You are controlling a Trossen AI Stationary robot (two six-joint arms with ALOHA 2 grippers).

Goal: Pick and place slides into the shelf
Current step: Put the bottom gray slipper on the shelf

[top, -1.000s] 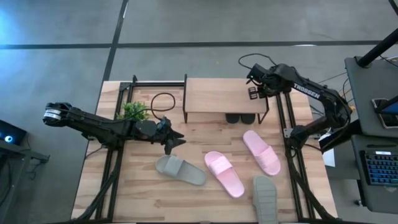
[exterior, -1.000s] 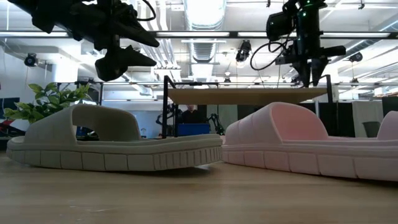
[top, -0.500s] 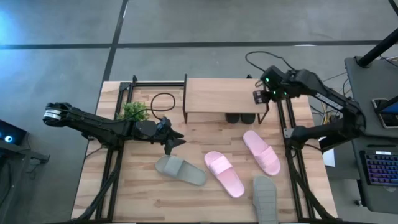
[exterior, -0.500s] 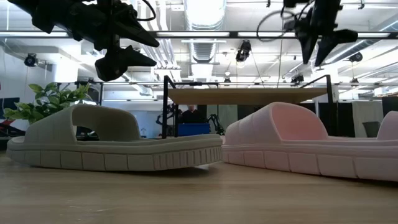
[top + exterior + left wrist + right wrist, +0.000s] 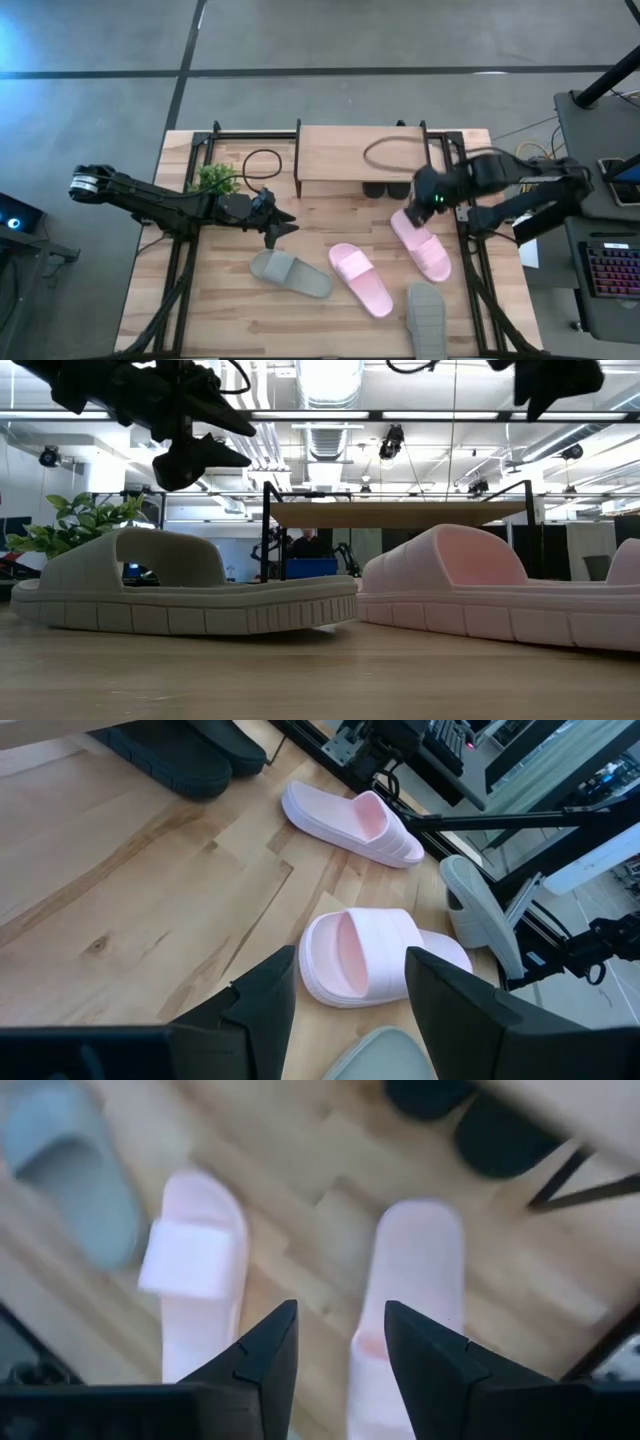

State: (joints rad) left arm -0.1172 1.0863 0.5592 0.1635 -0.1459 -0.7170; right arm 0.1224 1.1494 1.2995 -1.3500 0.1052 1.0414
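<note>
Right tool (image 5: 424, 202) swung from shelf (image 5: 360, 155) over pale pink slide (image 5: 421, 245), fingers apart (empty); left tool (image 5: 278, 232) apart.

My table (image 5: 230, 310) is pale blond wood with darker grain lines, and the shelf (image 5: 350, 155) top matches it, on thin black legs. 2 slides (image 5: 361, 279) are pale pink, plain, no pattern. 2 more (image 5: 290, 272) are light grey with ribbed soles. The black pair (image 5: 386, 189) sits dark under the shelf. My arms and my fingers (image 5: 262, 1003) are near black. The plant (image 5: 214, 179) is bright green. A black cable (image 5: 262, 163) loops beside it. The floor (image 5: 100, 100) is grey with dark lines.
</note>
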